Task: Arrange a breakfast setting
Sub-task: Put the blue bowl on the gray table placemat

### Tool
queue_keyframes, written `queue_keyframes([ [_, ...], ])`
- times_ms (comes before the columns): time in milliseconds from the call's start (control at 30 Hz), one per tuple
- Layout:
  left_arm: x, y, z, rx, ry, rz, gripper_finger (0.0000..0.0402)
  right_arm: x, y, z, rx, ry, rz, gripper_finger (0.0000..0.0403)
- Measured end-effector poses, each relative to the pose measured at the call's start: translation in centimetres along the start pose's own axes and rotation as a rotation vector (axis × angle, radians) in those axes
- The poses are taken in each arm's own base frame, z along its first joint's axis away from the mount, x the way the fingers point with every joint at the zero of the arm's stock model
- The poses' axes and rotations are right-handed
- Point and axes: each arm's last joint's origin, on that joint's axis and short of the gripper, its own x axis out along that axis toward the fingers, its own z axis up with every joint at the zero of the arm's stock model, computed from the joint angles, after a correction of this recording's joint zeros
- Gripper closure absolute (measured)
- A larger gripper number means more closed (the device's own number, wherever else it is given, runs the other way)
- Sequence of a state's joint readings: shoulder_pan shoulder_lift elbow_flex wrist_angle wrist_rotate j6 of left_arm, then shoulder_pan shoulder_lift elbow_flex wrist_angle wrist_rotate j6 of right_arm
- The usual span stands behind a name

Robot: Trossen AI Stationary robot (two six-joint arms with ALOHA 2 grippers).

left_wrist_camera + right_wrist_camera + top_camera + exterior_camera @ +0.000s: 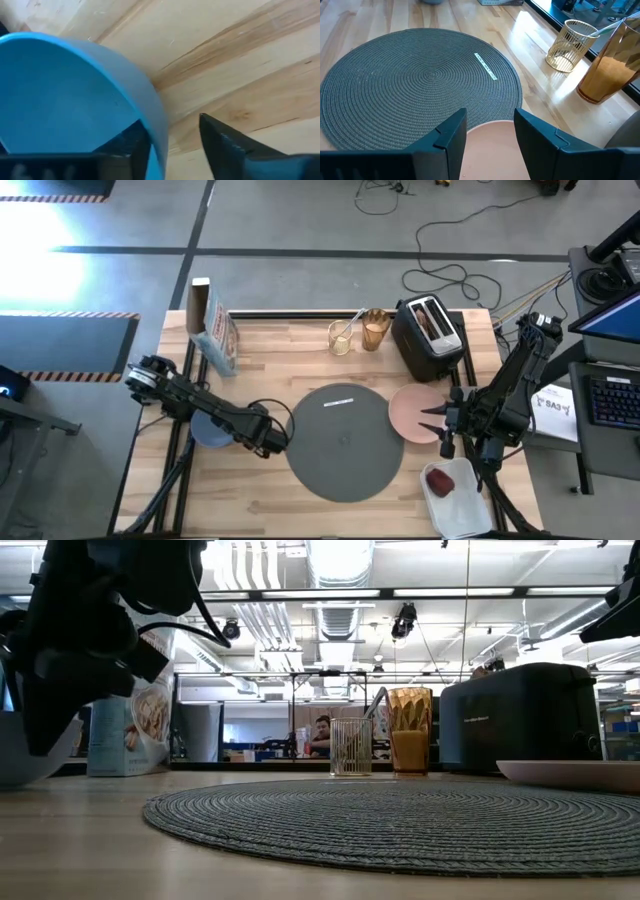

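Left gripper [172,142]: fingers part-open, straddling the rim of the small blue bowl [70,95], one inside and one outside (can't tell if the pads actually touch yet). Bowl sits near the table's [270,340] left edge, just off the dark-grey mat [343,442].

Bowl looks rigid, light, glossy, so likely slippery. A rim pinch is the right hold, but I'd expect it to swing or slip if lifted fast.

Right gripper [490,131]: fingers open, holding nothing, hovering over the pink plate [412,414] at the mat's right side. The plate is thin and flat, so it needs an edge grip.

Amber tumbler [375,330] stands at the back edge, red apple [440,479] lies in the white tray [462,502] at the front right corner.
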State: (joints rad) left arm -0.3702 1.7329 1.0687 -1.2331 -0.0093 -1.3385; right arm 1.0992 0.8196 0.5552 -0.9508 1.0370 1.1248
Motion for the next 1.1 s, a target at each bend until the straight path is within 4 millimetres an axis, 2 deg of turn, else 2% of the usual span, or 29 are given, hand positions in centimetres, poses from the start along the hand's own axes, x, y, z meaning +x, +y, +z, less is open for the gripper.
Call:
queue_keyframes([
  [200, 0.0, 0.0, 0.0, 0.043, 0.024, -0.011, 0.0371, 0.0, 0.0, 0.0, 0.0, 0.0, 0.0, 0.0248],
  [267, -0.2, -0.1, 0.1, 0.074, 0.025, -0.02, 0.0393, 0.0, 0.0, 0.0, 0.001, 0.0, 0.0, 0.0248],
  [367, -1.3, -0.4, 1.1, 0.12, 0.018, -0.067, 0.0391, 0.0, 0.0, 0.0, 0.0, 0.0, 0.0, 0.0248],
  [467, -3.5, -1.0, 2.3, 0.211, -0.032, -0.145, 0.0398, 0.0, 0.0, 0.0, 0.0, 0.0, 0.0, 0.0248],
  [633, -8.3, -1.4, 4.5, 0.35, -0.246, -0.229, 0.0401, 0.0, 0.0, 0.0, 0.0, 0.0, 0.0, 0.0248],
  [767, -10.9, -1.9, 6.1, 0.506, -0.411, -0.233, 0.0401, 0.0, 0.0, 0.0, 0.0, 0.0, 0.0, 0.0248],
  [933, -11.9, -4.3, 8.3, 0.72, -0.459, -0.193, 0.0401, 0.0, 0.0, 0.0, 0.001, 0.0, 0.0, 0.0248],
  [1100, -11.5, -7.1, 9.6, 0.881, -0.414, -0.092, 0.0401, 0.0, 0.0, 0.0, 0.001, 0.0, 0.0, 0.0248],
])
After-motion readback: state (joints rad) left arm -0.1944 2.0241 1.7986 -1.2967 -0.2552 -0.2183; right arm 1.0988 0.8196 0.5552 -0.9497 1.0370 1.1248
